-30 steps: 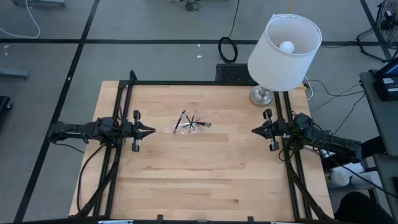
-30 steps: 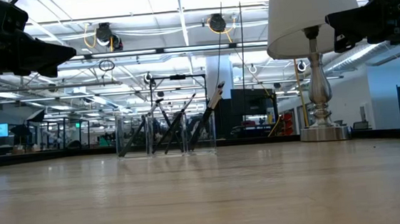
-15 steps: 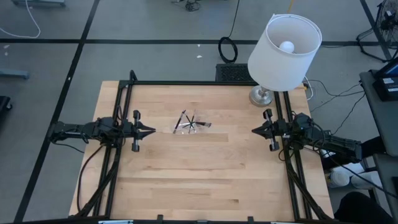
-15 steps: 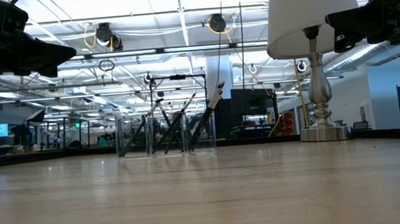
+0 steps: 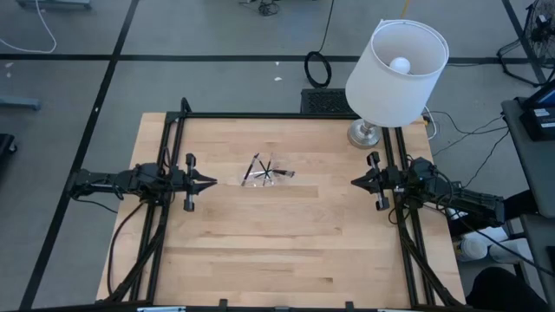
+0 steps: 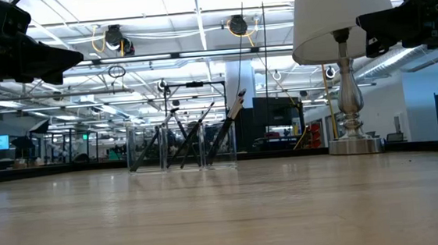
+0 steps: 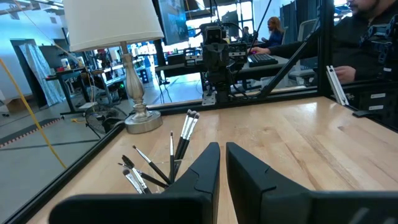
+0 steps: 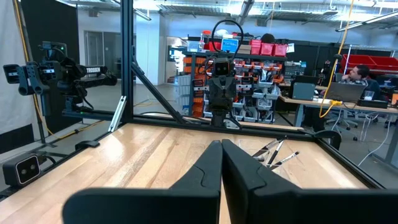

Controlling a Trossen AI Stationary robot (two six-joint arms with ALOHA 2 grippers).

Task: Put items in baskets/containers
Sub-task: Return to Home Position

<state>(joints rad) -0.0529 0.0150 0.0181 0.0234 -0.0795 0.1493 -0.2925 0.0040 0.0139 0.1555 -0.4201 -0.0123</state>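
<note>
- The clear organizer (image 6: 137,151) stands on the desk (image 5: 277,251), a little toward the far edge and left of centre, between the two arms.
- The brushes (image 5: 263,171) are inside it, several thin dark sticks leaning at crossed angles against its walls, with their tips poking up above the rim.
- No brush can be seen lying loose on the wood.
- The left claw (image 5: 211,183) hovers above the desk near its left side, pointing inward at the organizer and well apart from it. Its fingers are clenched to a thin slit with nothing between them.
- The right claw (image 5: 355,182) hovers near the right side at about the same level, facing the left one across the desk. Its fingers are pressed together and grasp nothing.
- A lamp (image 5: 397,61) with a white shade stands at the far right corner, just behind the right arm.
</note>
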